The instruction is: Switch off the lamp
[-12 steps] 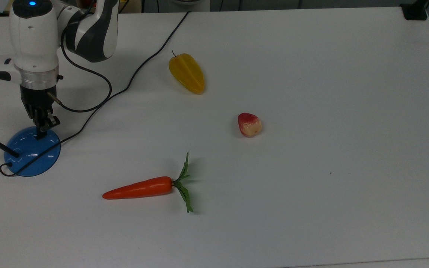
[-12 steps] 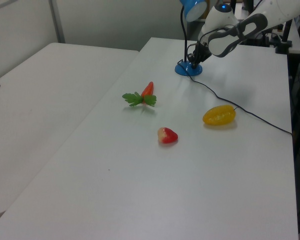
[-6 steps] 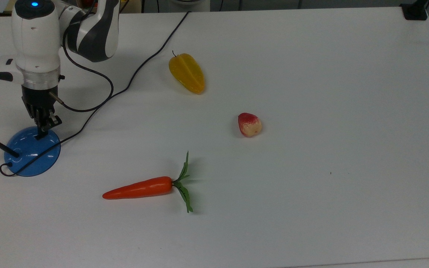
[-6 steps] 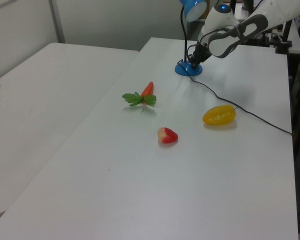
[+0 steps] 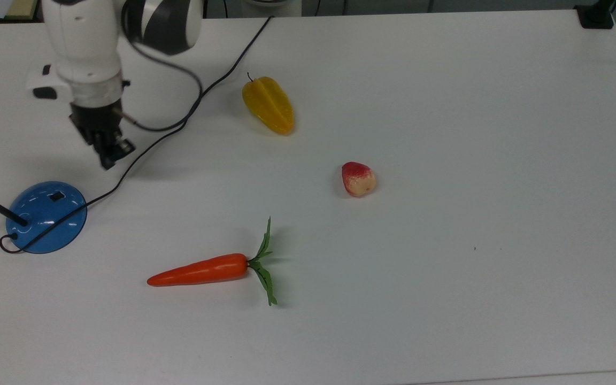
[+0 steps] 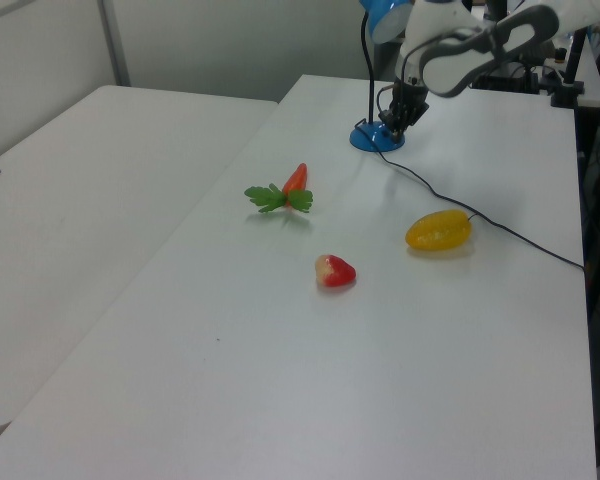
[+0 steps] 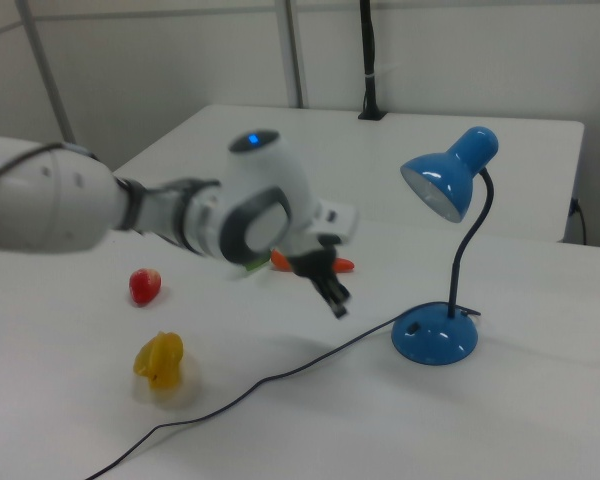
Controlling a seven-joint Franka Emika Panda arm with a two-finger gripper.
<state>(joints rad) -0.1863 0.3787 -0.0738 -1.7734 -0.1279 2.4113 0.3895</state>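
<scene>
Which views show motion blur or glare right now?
Right view: the arm and pincer are smeared with motion blur, while the lamp stays crisp. Top view: small white glare spots sit on the lamp's glossy blue base; the carrot casts a soft shadow. Left view: evenly lit, no strong glare.

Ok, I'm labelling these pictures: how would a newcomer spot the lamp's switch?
On the white table, find the blue lamp at the top view's left edge. The switch is the small black rectangle on its glossy dome base, unlike the gooseneck and cord that enter lower down.
</scene>
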